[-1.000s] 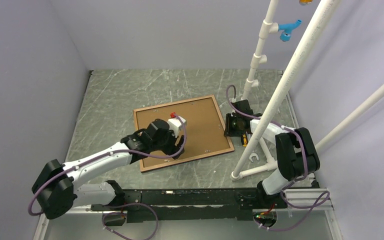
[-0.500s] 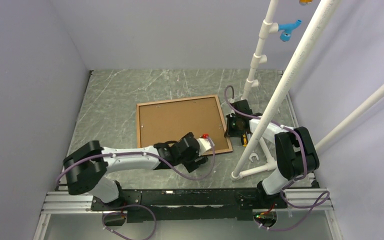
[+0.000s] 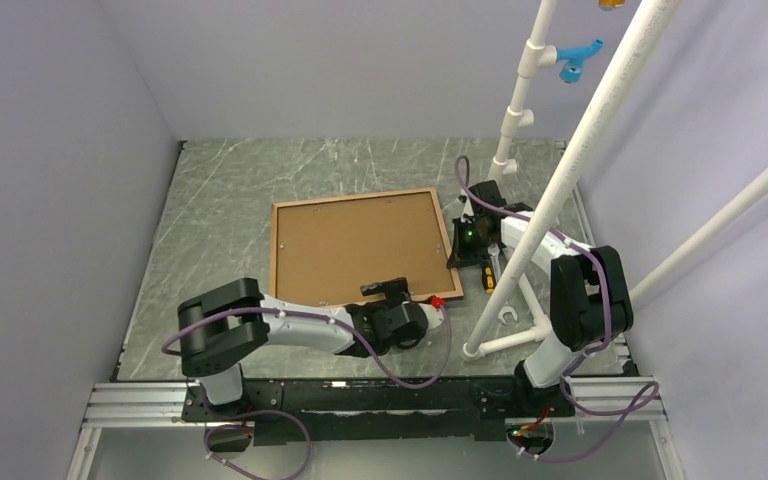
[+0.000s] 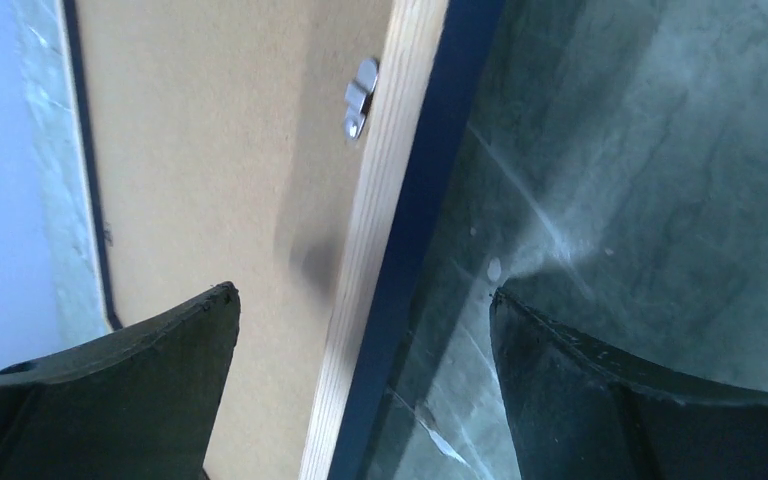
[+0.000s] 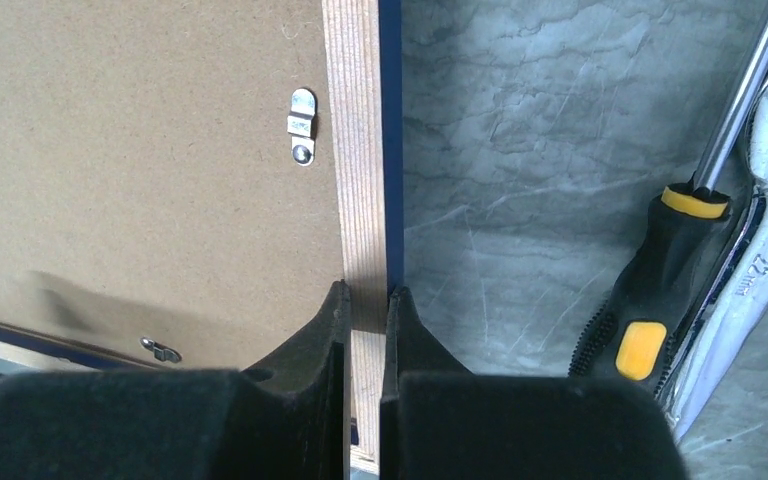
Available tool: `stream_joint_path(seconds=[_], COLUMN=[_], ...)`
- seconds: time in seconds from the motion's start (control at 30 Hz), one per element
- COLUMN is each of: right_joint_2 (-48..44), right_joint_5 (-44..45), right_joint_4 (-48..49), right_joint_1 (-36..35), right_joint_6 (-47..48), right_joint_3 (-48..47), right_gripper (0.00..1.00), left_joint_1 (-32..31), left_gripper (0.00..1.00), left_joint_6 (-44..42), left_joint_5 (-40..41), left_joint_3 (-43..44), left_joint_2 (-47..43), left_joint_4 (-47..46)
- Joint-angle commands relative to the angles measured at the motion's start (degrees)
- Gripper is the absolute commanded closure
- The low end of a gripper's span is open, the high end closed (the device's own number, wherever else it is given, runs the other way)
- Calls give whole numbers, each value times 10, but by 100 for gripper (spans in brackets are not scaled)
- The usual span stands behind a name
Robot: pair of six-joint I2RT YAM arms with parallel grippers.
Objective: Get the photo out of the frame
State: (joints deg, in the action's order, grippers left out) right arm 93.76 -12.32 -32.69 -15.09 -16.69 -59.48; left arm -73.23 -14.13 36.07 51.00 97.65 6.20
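Brown back up, the photo lies inside the frame, flat on the table. The left arm stretches low along the near side to the frame's near right corner, its gripper spread wide and holding nothing, one finger above the photo's back and the other above the table. The right arm folds with its elbow high, and its gripper is pinched onto the frame's right rail.
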Motion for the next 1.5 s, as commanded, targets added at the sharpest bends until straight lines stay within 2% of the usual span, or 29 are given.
stream_joint_path(seconds=[0.0,0.17,0.37,0.47,0.6,0.67,0.77,0.87,0.93,0.97,1.03,1.07,1.13,1.27,1.37,1.47], right_joint_2=[-10,-11,-15,-18,-20,-21,-26,-29,-28,-28,-30,-34,-52,-124,-175,-213], right_joint_5=[-71,-88,-105,-112,-118,-118,-119,-125,-132,-138,-152,-159,-164,-149,-109,-58], right_joint_4=[-21,-18,-18,-18,-17,-18,-17,-13,-11,-8,-3,0,15,66,83,87], right_joint_1=[9,14,17,17,18,17,18,19,19,20,21,23,35,79,117,148], right_joint_6=[-21,-24,-27,-26,-26,-27,-26,-27,-24,-21,-14,-13,-20,-61,-85,-102], right_joint_3=[-41,-39,-39,-38,-36,-36,-34,-32,-35,-35,-42,-45,-49,-48,-56,-56], right_gripper=[100,100,100,100,100,100,100,100,100,100,100,99,71,33,19,16], left_joint_1=[-11,-11,-7,3,21,27,35,41,43,44,44,44,44,50,63,81], left_gripper=[5,11,25,25,17,18,36,43,54,63,93,100,100,100,100,100], left_joint_6=[-43,-76,-103,-106,-118,-119,-120,-130,-132,-133,-125,-120,-103,-28,24,58], left_joint_5=[100,211,258,268,255,243,236,227,219,217,217,219,217,181,120,61], left_joint_3=[30,50,53,50,49,48,48,42,41,41,42,42,50,99,162,237], left_joint_2=[37,93,122,118,111,109,105,97,89,82,65,55,36,-13,-55,-76], left_joint_4=[-27,-48,-75,-81,-88,-85,-82,-87,-83,-81,-70,-64,-21,114,229,346])
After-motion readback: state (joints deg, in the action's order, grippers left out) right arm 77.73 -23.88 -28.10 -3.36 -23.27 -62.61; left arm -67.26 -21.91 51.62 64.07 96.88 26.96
